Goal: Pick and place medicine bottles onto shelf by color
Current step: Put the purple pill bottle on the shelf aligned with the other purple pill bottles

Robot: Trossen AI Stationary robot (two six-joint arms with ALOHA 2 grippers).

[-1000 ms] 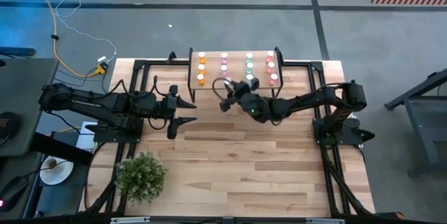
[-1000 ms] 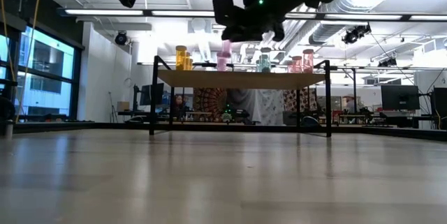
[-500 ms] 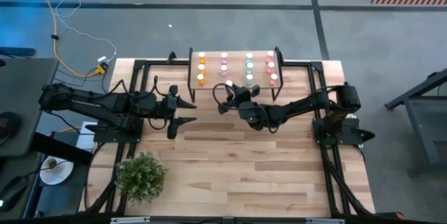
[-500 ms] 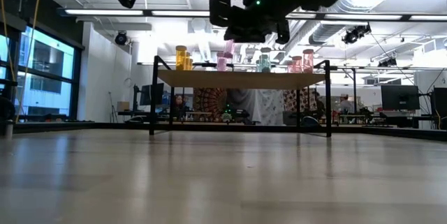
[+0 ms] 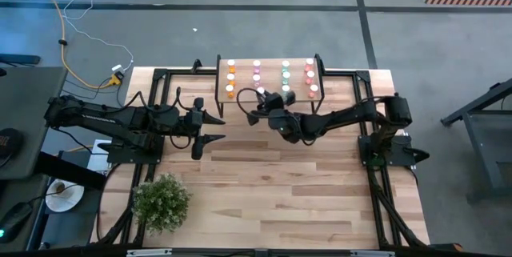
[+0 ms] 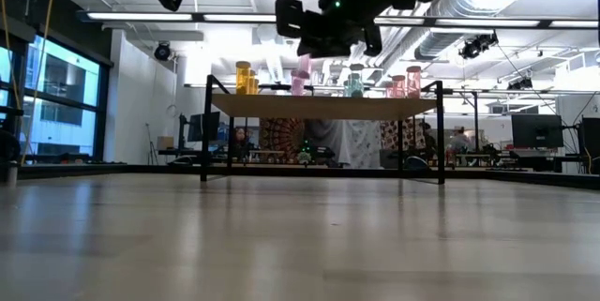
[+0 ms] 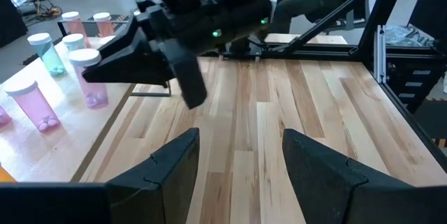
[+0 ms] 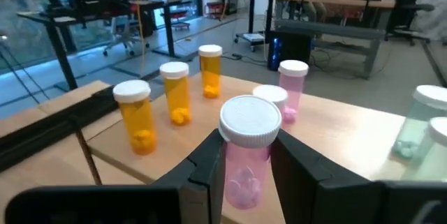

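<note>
Pink medicine bottle (image 8: 248, 155), white-capped, sits clamped between the right gripper's (image 8: 246, 172) two dark fingers, held upright above the near edge of the shelf (image 5: 270, 66). On the shelf stand the other bottles in rows by colour: three orange bottles (image 8: 174, 93) toward its left edge, two pink ones (image 8: 292, 84) just behind the held one, teal ones (image 8: 418, 121) farther right, and a red row (image 5: 310, 75) at the right edge. The left gripper (image 5: 217, 128) hangs over the table's left part, well apart from the shelf, its fingers spread wide and holding nothing.
</note>
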